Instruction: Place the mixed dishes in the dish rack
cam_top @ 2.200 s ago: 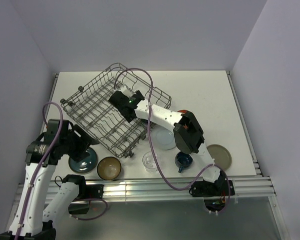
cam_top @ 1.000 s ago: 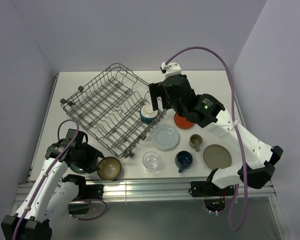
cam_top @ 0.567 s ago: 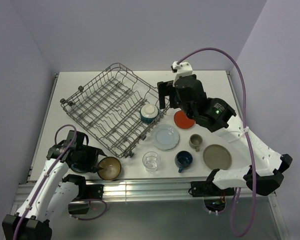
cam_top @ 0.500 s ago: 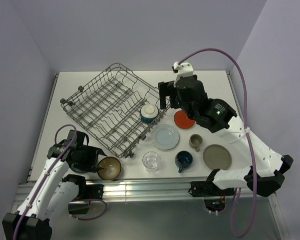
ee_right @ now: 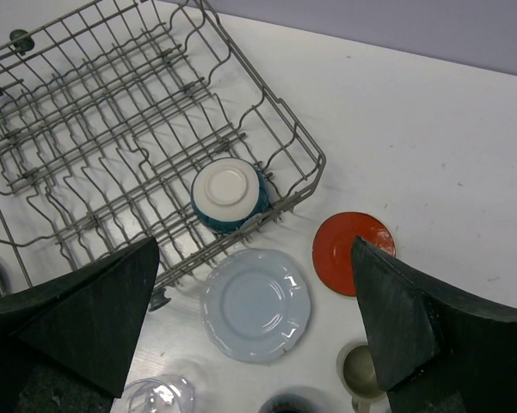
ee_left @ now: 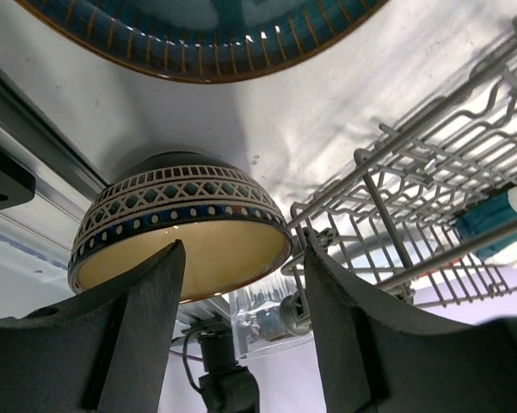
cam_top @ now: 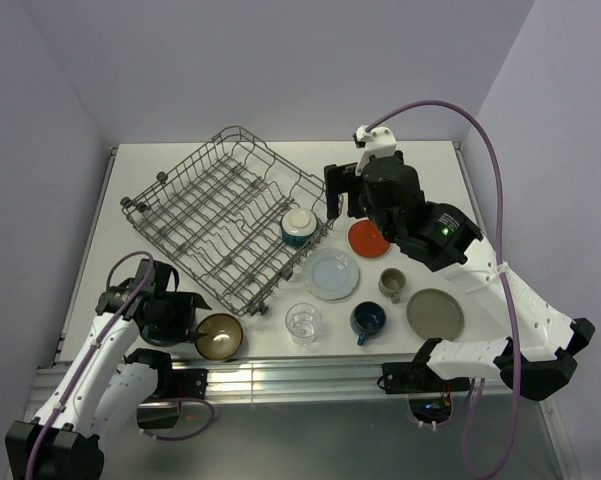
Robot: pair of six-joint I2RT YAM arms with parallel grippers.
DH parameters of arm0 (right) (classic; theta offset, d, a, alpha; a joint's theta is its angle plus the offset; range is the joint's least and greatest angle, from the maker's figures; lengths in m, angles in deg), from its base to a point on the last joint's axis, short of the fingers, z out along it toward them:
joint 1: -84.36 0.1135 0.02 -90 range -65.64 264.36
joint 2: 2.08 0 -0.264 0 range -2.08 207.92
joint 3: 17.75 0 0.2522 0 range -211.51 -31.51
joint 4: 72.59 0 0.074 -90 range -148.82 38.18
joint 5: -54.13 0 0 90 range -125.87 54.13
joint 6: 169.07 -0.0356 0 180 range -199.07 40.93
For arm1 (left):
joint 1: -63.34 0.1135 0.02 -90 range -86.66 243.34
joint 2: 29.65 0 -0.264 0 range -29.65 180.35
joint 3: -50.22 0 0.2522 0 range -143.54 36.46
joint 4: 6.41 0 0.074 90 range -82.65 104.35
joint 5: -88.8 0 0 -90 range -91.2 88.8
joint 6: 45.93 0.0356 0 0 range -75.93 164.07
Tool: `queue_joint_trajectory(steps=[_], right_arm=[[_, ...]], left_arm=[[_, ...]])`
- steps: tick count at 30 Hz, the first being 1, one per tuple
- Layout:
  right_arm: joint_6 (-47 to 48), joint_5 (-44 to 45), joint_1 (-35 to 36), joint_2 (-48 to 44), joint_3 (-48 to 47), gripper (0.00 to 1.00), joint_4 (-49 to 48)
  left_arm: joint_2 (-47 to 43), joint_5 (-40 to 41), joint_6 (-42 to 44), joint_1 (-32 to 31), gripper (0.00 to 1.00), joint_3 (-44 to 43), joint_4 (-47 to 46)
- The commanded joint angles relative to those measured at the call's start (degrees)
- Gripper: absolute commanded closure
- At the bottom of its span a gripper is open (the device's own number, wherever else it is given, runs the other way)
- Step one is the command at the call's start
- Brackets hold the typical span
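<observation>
Left gripper (ee_left: 241, 258): jaws apart at the gold-brown bowl (ee_left: 181, 225), near-left, just beside the dish rack (cam_top: 202, 208); contact appears unmade. A shallow bite may skid the bowl into the wires. Right gripper (ee_right: 254, 249) hangs spread, high up by the rack's right side.

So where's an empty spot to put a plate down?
The table is bare at the far right, behind the red plate and beside the rack. Most rack rows are empty too. Crowded along the near edge: brown bowl, glass, blue cup, beige plate.
</observation>
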Motion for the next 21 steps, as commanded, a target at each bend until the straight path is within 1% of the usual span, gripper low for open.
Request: queue_joint_trajectory(steps=[1,4,16,18,21], right_arm=[[0.8,-0.2,-0.6,-1.7,0.8,0.00,-3.1],[0.9,-0.2,-0.7,-1.8,0.9,0.00,-3.5],[1.5,0.7,-0.9,-4.0,3.6,0.00,-4.7],[1.8,1.1,-1.0,-4.5,3.9,0.00,-4.9],[2.1,1.5,-1.2,-5.1,4.3,0.00,-5.4]], left_arm=[[1.7,1.7,-2.1,-0.2,0.36,-0.8,1.1],[3.4,2.8,-2.2,-0.2,0.36,-1.3,1.4],[8.8,3.4,-2.5,-0.2,0.38,0.0,-2.8],[9.5,3.6,-2.1,-0.2,0.39,0.0,-2.9],[10.3,4.2,-0.7,-0.2,0.45,-0.5,-3.0]])
